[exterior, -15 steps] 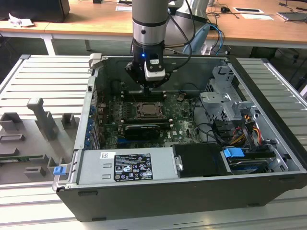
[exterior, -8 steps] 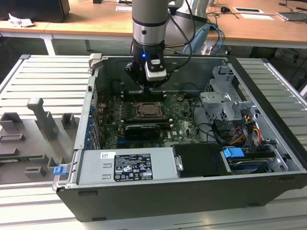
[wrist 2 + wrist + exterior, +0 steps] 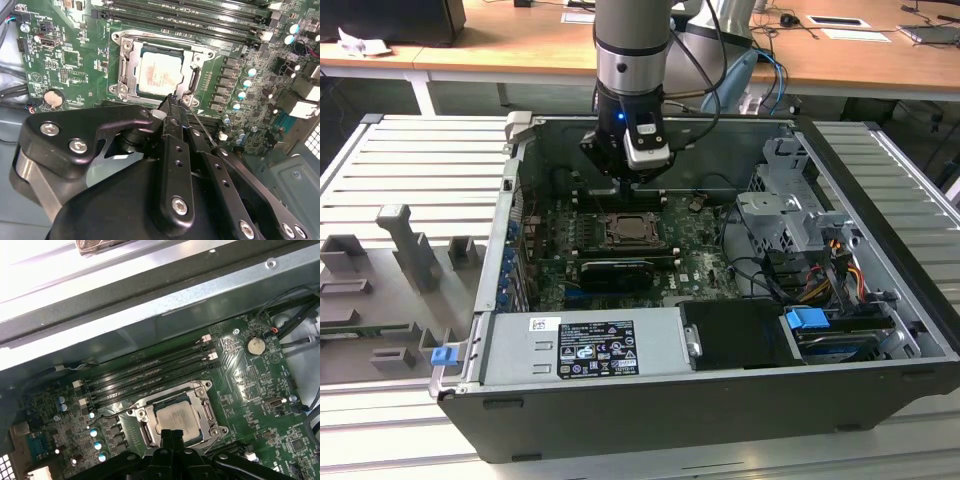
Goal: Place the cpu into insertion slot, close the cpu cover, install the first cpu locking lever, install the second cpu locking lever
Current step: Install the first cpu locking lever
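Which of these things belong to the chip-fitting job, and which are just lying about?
Job: cpu, cpu cover, claw.
Lying about: memory slots, coin battery, power supply, grey blocks outside the case.

We see the gripper with its black fingers brought together to one tip, which stands just at the edge of the insertion slot on the green motherboard. The cpu lies flat in the slot with its pale face up, and the cpu cover lies down around it, so the chip shows through the cut-out. A thin metal rod runs just beside the fingers, and long black memory slots lie beyond the slot.
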Robot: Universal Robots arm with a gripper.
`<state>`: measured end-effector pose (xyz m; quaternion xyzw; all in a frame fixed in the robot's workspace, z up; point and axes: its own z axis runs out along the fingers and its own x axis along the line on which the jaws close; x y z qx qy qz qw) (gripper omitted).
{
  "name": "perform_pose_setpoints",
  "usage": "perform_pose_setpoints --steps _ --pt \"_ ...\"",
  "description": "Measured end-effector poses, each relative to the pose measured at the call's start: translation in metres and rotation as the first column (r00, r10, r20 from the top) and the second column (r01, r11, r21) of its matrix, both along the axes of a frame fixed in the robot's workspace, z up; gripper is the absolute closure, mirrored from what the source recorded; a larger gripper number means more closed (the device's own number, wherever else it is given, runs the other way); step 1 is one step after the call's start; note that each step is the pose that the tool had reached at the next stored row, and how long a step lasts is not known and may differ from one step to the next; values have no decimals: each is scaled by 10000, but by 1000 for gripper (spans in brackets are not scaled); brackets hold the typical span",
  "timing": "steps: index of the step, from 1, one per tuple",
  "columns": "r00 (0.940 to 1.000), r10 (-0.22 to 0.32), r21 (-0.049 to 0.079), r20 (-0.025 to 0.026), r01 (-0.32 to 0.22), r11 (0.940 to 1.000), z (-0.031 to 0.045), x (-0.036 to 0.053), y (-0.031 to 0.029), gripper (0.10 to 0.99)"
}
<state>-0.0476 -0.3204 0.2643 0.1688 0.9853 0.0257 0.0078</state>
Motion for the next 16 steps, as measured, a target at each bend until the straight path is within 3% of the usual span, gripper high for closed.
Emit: perform_pose_setpoints --steps 16 --pt "9949 1007 0 0 -1007 9949 0 0 -5 980"
